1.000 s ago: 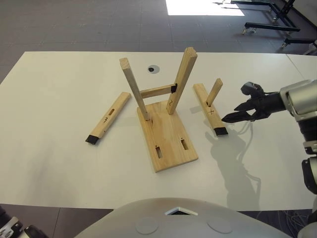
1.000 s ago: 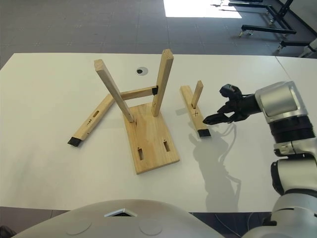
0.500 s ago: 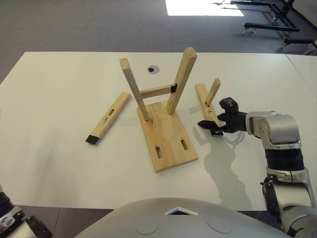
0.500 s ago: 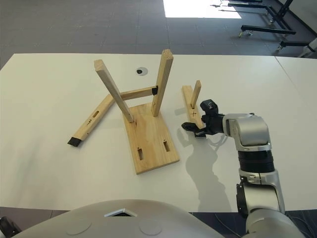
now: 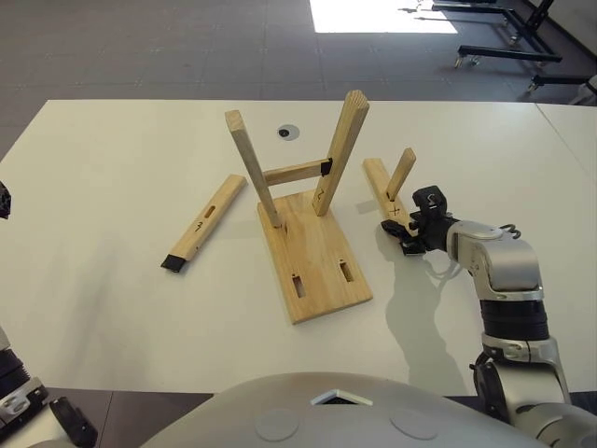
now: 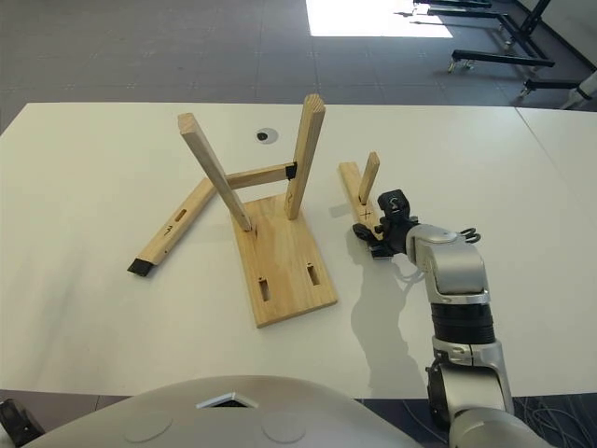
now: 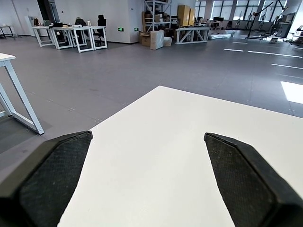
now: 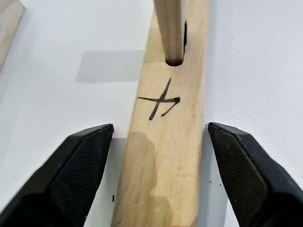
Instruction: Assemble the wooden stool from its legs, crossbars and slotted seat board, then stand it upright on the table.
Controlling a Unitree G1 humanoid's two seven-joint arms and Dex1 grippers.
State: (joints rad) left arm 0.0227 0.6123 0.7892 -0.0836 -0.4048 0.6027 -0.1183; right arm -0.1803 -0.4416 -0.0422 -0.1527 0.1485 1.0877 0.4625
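Right claw (image 8: pixel 161 126) wide, straddling marked leg (image 8: pixel 164 106) lying flat on table (image 5: pixel 112 168), right of seat board (image 5: pixel 317 266); left claw (image 7: pixel 147 137) wide, near table's left edge

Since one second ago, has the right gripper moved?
Yes. The right gripper has come leftward from beyond the lying leg to its black-tipped end, open fingers on either side of it.

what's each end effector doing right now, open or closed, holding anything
Left end effector: open, holding nothing.
Right end effector: open, straddling the loose leg marked with a cross, not gripping it.
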